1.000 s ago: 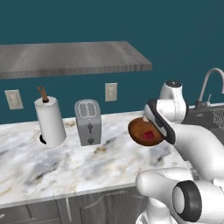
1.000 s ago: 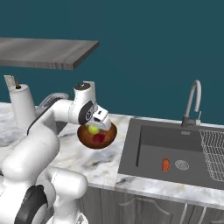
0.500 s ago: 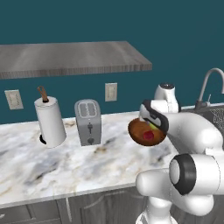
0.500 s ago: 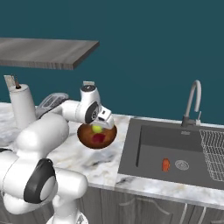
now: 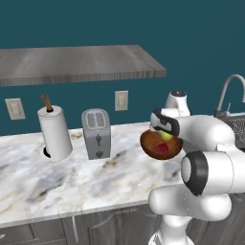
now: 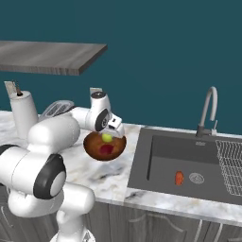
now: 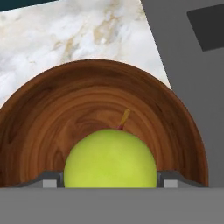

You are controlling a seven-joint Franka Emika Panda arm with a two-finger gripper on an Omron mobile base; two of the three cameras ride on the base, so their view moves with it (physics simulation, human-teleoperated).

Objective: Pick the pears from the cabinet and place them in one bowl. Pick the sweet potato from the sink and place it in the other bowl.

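Observation:
My gripper (image 5: 165,135) (image 6: 108,137) (image 7: 110,179) is shut on the yellow-green pear (image 5: 166,136) (image 6: 108,138) (image 7: 110,159), holding it just inside the dark reddish-brown wooden bowl (image 5: 149,143) (image 6: 92,144) (image 7: 52,113) on the marble counter. The dark red pear (image 5: 162,149) (image 6: 106,149) lies in that bowl below it. The orange sweet potato (image 6: 179,177) rests on the floor of the dark grey sink (image 6: 156,165) (image 7: 192,65), by the drain. The cabinet slab (image 5: 76,64) (image 6: 47,56) hangs bare above the counter.
A toaster (image 5: 97,132) and a paper towel roll (image 5: 55,134) stand at the back left of the counter. The chrome tap (image 6: 208,111) rises behind the sink, and a wire rack (image 6: 231,165) sits at its right end. My own arm bulks close beside the bowl.
The arm's elbow has swung up and toward the cameras. The gripper keeps the yellow-green pear over the bowl, shifted only slightly toward the sink.

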